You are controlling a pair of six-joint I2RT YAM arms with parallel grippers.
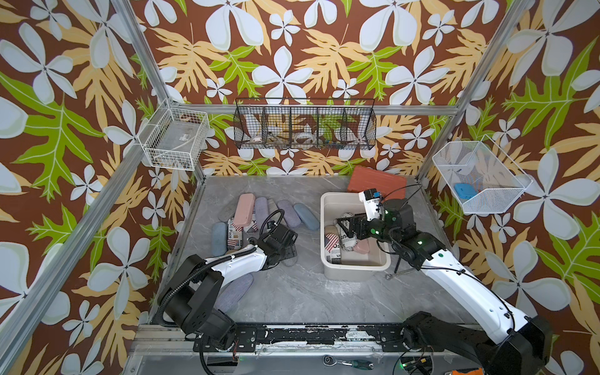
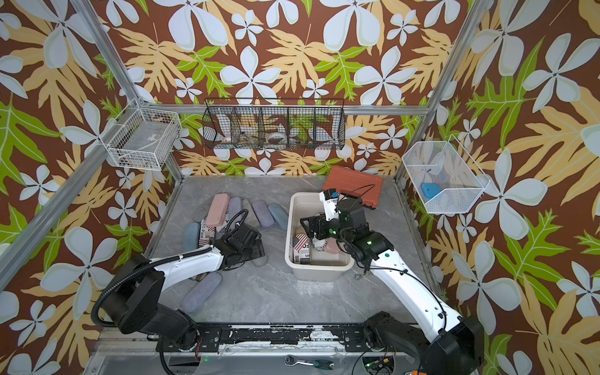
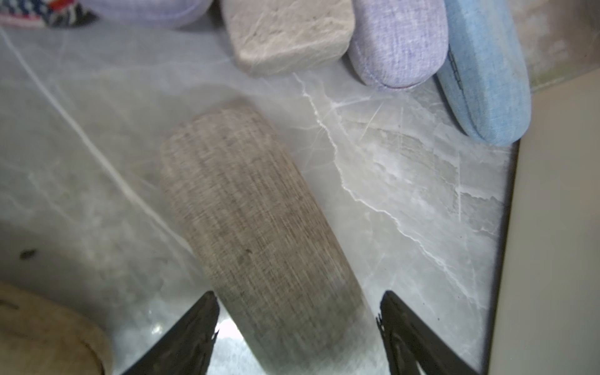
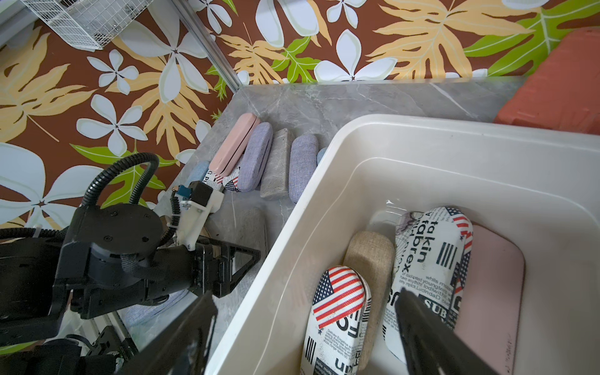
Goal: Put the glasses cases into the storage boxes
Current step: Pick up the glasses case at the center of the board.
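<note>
Cream tub (image 4: 422, 130): four cases (image 4: 431, 259) inside | left end effector (image 3: 298, 311) apart astride tan case (image 3: 253, 211) | right end effector (image 4: 305, 295) apart

Tan case (image 3: 259, 227) w/ matt woven cloth; tub (image 4: 422, 146) smooth plastic; tabletop (image 3: 422, 211) glossy marble-look.

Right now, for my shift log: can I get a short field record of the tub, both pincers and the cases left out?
Tub: cream-white, right of centre
Tub contents: newspaper-print cases, tan case, pale pink case
Left pincer: open, straddling a grey-brown woven case on the table
Right pincer: open, empty, above the tub
Left out: pink hard case, lavender case, light blue case, more besides
</note>
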